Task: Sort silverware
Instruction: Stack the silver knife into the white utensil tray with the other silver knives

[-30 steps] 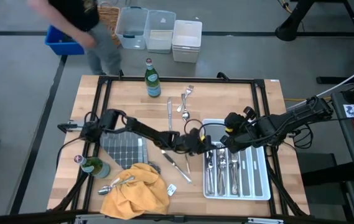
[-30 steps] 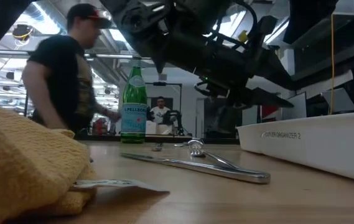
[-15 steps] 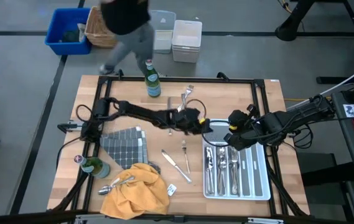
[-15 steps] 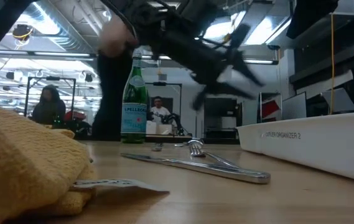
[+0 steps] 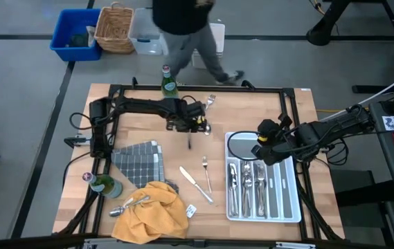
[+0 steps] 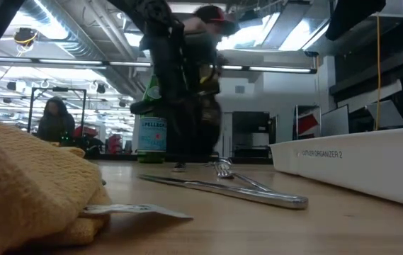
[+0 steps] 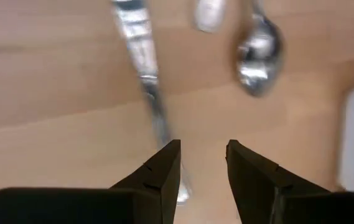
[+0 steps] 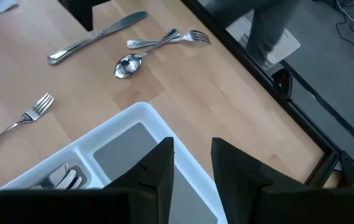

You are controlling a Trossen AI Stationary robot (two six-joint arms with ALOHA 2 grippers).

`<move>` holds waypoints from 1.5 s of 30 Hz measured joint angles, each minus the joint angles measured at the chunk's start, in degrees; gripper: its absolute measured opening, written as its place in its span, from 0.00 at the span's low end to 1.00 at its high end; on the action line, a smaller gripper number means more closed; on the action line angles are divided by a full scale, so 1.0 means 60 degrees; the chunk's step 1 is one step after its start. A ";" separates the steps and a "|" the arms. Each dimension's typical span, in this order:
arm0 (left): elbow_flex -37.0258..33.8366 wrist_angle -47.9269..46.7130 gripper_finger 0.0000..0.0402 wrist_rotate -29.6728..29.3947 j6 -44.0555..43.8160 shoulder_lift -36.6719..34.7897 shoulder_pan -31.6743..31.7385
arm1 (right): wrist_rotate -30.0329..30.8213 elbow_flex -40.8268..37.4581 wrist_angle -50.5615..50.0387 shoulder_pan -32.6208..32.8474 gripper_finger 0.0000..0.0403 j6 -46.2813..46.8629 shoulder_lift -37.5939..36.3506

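Observation:
A silver knife (image 5: 188,135) lies flat on the wooden table, with a spoon (image 5: 206,128) and a fork crossed beside it. My left gripper (image 5: 190,124) hovers open over this knife. In the left wrist view the knife (image 7: 147,81) runs past one finger and the spoon (image 7: 257,57) lies ahead. My right gripper (image 5: 261,143) is open and empty above the far left corner of the white tray (image 5: 290,207), which holds several pieces of silverware (image 5: 251,185). Another knife (image 5: 195,184) and a fork (image 5: 206,173) lie left of the tray.
Green bottles stand at the far edge (image 5: 169,86) and the left edge (image 5: 104,185). A grey checked cloth (image 5: 138,162) and a yellow cloth (image 5: 151,211) with spoons (image 5: 129,205) on it lie near left. A person (image 5: 183,21) walks beyond the far edge.
My left gripper has swung from beside the tray's left side toward the table's far edge and left, ending over the knife near the spoon. The person has walked to the right behind the table.

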 joint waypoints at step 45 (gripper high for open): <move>-0.0173 0.0427 0.29 -0.0677 0.1186 0.1316 0.0442 | -0.0499 -0.0007 0.0357 -0.1794 0.27 0.0029 -0.0015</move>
